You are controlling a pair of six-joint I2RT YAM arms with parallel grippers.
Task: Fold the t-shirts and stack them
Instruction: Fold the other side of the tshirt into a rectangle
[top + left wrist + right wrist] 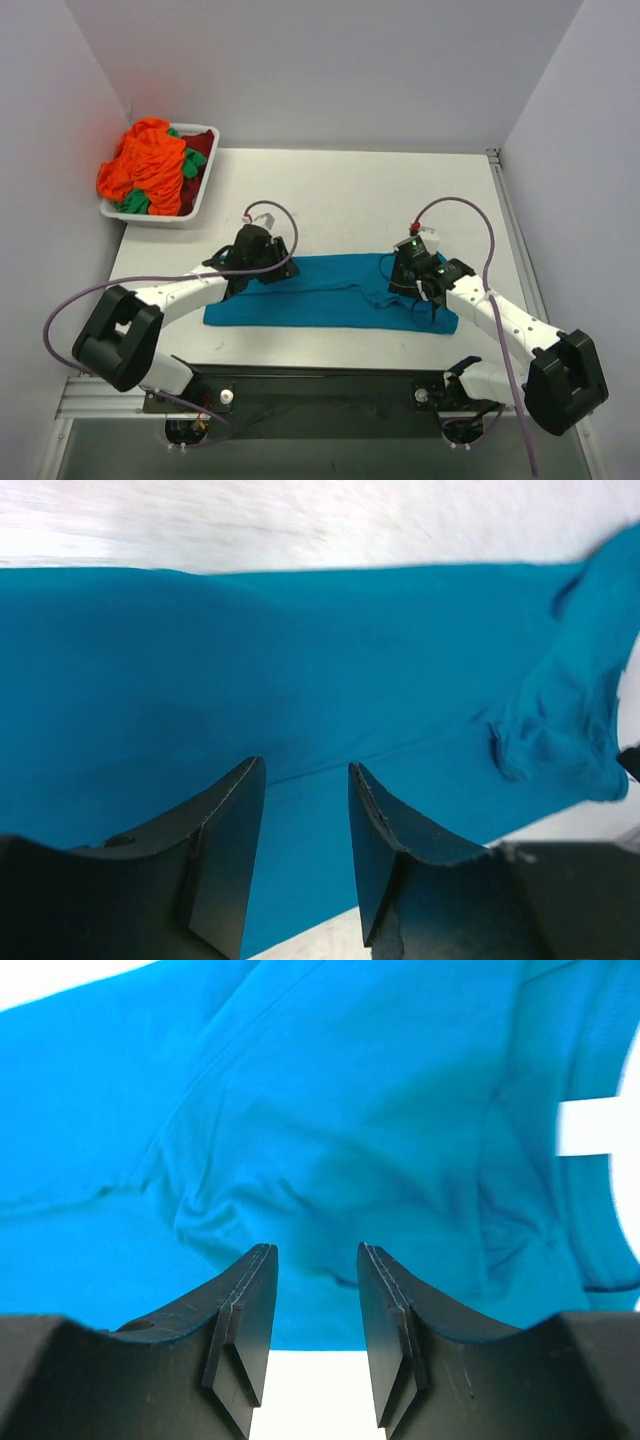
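**Teal shirt flat, both grippers open over it**

Teal-blue t-shirt (320,295) lies as a long band across the near part of the table (350,190). Left gripper (307,770) over its left end, jaws apart, nothing between them. Right gripper (315,1250) over the bunched right end, jaws likewise parted. Orange t-shirt (145,160) heaped in the white tray (150,212), far-left corner.
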